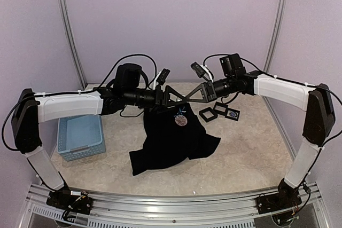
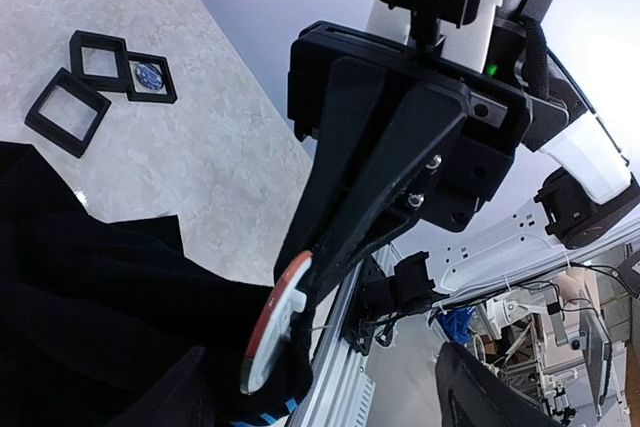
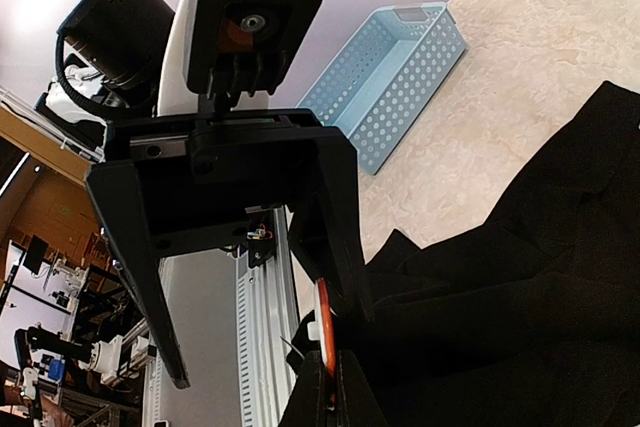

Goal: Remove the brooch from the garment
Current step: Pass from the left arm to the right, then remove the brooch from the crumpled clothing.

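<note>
While its neck end is held up, garment (image 1: 171,142) lies mid-table, brooch (image 2: 272,327) at that raised end.
R gripper (image 2: 300,275) clamped on brooch rim; L gripper (image 3: 270,347) right beside, jaws wide apart; basket (image 1: 80,152) at table's left edge.

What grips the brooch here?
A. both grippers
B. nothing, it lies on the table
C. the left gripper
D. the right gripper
D: the right gripper is pinched shut on the rim of the brooch, while the left gripper stands open.
</note>
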`<act>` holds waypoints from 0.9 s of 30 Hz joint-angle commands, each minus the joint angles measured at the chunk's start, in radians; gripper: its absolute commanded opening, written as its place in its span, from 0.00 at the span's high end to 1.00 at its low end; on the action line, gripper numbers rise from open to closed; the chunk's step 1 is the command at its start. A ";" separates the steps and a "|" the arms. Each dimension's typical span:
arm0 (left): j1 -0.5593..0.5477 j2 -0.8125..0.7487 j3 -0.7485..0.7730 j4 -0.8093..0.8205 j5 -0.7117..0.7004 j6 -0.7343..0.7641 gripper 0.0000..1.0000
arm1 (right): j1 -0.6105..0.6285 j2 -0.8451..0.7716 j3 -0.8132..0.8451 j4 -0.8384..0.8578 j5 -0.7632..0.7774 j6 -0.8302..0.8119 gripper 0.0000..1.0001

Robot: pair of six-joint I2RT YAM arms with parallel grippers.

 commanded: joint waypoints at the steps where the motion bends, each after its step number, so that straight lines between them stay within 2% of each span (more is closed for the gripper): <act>1: -0.016 0.012 0.026 -0.065 -0.029 0.045 0.24 | 0.008 -0.053 -0.026 0.095 0.053 0.050 1.00; 6: -0.032 0.027 0.039 -0.111 -0.046 0.068 0.23 | 0.008 -0.065 -0.032 0.121 0.088 0.062 1.00; 9: -0.040 0.042 0.050 -0.124 -0.047 0.073 0.26 | 0.008 -0.069 -0.033 0.125 0.109 0.062 1.00; 11: -0.044 0.050 0.061 -0.130 -0.051 0.077 0.38 | 0.010 -0.075 -0.034 0.121 0.122 0.054 1.00; 14: -0.046 0.055 0.070 -0.155 -0.069 0.081 0.62 | 0.011 -0.081 -0.031 0.103 0.147 0.032 1.00; 20: -0.045 0.045 0.070 -0.177 -0.102 0.084 0.92 | 0.020 -0.089 -0.016 0.025 0.209 -0.041 1.00; 22: -0.043 0.037 0.068 -0.179 -0.113 0.085 1.00 | 0.027 -0.096 -0.017 0.005 0.234 -0.072 1.00; 27: -0.042 0.021 0.067 -0.177 -0.126 0.089 1.00 | 0.046 -0.112 -0.010 -0.062 0.327 -0.151 1.00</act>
